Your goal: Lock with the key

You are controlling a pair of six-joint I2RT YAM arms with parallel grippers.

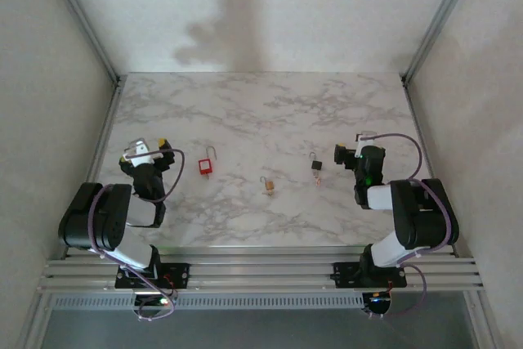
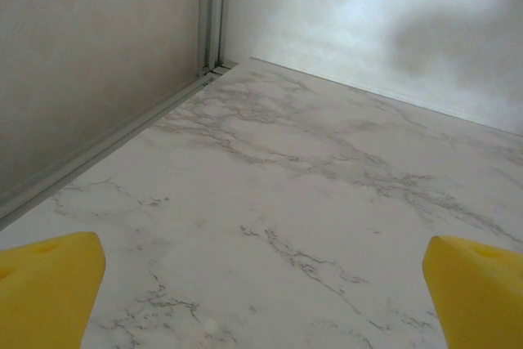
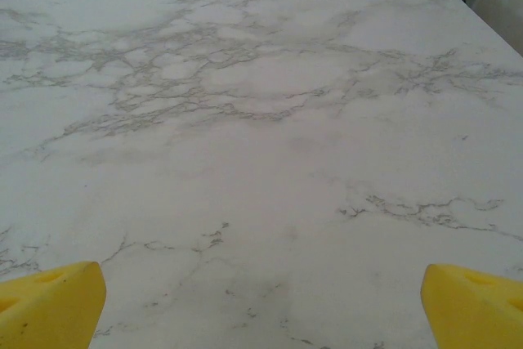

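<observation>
Along the near edge of the table [image 1: 245, 234], both arm bases sit bolted to a metal rail [image 1: 261, 271].

Left side: left gripper [image 1: 147, 149] low over the marble, jaws spread wide, nothing between them. The wrist view has its yellow fingertips [image 2: 49, 284] at the two bottom corners with bare marble in the gap.

Right side: right gripper [image 1: 350, 147] likewise open wide and empty, yellow fingertips [image 3: 49, 300] far apart over bare tabletop.

Between the two grippers, three small items lie in a loose row, all apart from each other:
- red padlock [image 1: 205, 166], just right of the left gripper, shackle pointing to the far side;
- small brass piece [image 1: 267, 186], near mid-table and slightly nearer the bases; lock or key, too small to tell;
- black padlock [image 1: 315, 166], just left of the right gripper, a metal loop at its far end.

Neither gripper touches any item.

Beyond: open marble up to the back wall [image 1: 261, 14], which carries a soft grey shadow.
</observation>
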